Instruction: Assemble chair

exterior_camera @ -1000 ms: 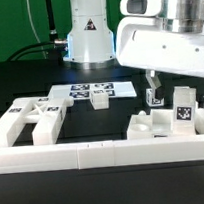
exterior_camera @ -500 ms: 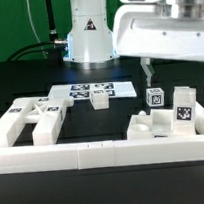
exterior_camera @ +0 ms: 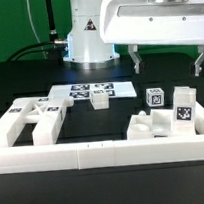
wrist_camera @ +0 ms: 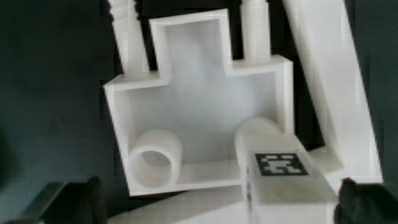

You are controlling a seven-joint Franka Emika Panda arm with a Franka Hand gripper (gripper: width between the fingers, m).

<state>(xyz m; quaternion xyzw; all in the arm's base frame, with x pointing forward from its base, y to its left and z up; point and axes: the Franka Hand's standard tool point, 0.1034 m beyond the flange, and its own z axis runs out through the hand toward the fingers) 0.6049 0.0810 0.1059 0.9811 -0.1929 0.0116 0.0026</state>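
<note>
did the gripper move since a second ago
Yes. Against the fixed marker board, the gripper has risen and drifted toward the exterior view's left, leaving the upright tagged chair pieces it was down among. Its jaws hang open.

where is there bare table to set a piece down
Bare table between the chair pieces at the exterior view's left and the chair pieces at its right, bordered behind by the marker board and in front by the border wall. Crowded at the right, below the open end effector.

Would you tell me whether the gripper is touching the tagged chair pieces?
Apart: exterior view shows a clear gap between gripper and tagged chair pieces.
</note>
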